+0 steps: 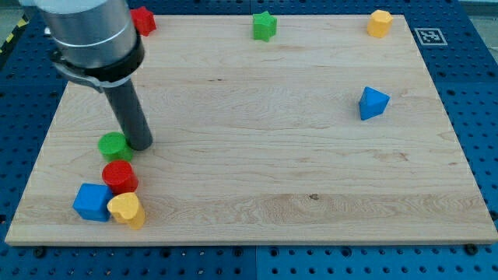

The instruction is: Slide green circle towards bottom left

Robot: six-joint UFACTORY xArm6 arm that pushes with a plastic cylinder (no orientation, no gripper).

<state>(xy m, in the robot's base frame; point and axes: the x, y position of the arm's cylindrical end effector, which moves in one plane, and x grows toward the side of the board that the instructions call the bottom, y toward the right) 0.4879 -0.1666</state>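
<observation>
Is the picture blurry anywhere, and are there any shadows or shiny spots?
In the camera view, the wooden board is evenly lit with no strong glare; the blocks look sharp, like the green circle beside my tip; soft, short shadows sit under the blue block; the arm's grey top at the view's top left is cut off.

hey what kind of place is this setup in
Probably a robotics lab bench: a wooden board on a blue perforated table, small coloured blocks like the green circle, and a printed marker tag.
</observation>
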